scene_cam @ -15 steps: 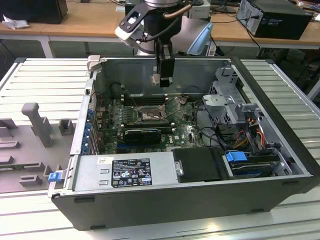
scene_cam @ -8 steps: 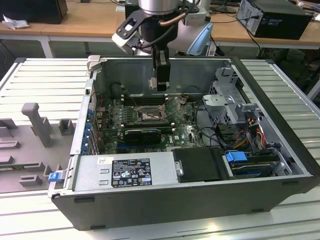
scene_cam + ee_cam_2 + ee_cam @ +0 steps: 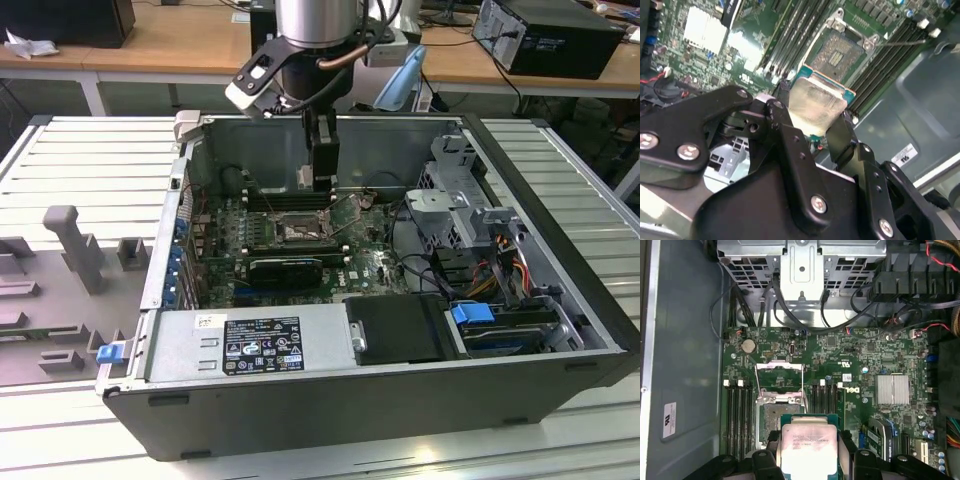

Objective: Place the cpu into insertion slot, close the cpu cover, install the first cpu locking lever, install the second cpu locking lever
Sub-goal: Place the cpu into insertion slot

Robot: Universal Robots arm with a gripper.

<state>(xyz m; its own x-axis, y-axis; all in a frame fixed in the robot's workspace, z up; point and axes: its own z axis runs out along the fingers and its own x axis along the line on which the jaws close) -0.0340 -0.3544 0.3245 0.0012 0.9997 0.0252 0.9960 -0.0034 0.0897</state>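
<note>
Over green motherboard (image 3: 837,367), end effector (image 3: 807,442) grips square, pale-grey, seemingly smudged cpu (image 3: 806,452).

The arm (image 3: 316,25) is reaching straight down, wrist vertical. The claw (image 3: 322,178) is pointing downward. In the second wrist view its fingers (image 3: 783,122) are clamping opposite edges of the cpu (image 3: 815,102).

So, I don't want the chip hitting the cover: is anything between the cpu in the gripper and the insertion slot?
Nothing visible does. The gripper holds the cpu above the board by the insertion slot, whose contact bed lies bare; the cpu cover is swung open, clear of it.
</note>
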